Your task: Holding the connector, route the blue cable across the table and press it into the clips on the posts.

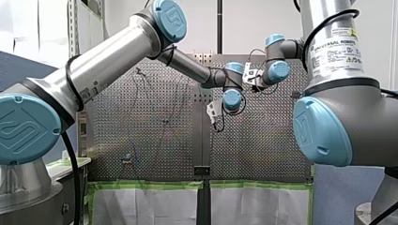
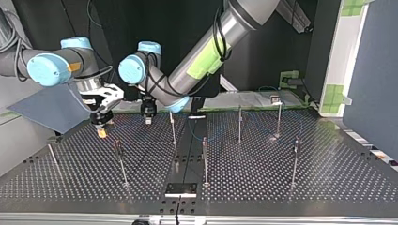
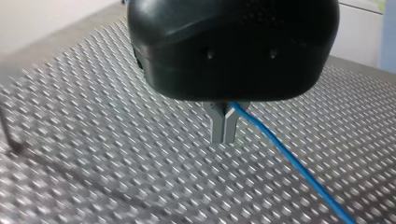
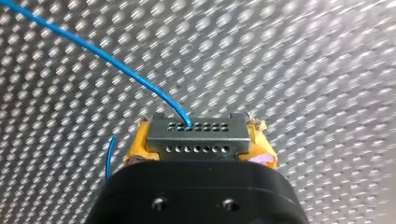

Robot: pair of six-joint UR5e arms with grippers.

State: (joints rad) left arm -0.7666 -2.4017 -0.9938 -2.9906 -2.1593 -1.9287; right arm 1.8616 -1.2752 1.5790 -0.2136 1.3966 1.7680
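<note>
Blue cable [image 4: 116,63] runs over the table [image 4: 303,70] from the connector [image 4: 197,137], which the right gripper [image 4: 200,145] clamps between yellow pads [image 4: 136,148]; the left gripper [image 3: 223,133] pinches the cable with its metal fingers [image 3: 217,127] closed.

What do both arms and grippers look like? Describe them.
Both arms are silver tubes with light-blue joint caps and black cables. My left arm carries green tape; my right arm a Universal Robots label. My left gripper is black with slim metal fingers; my right gripper black with yellow pads.
</note>
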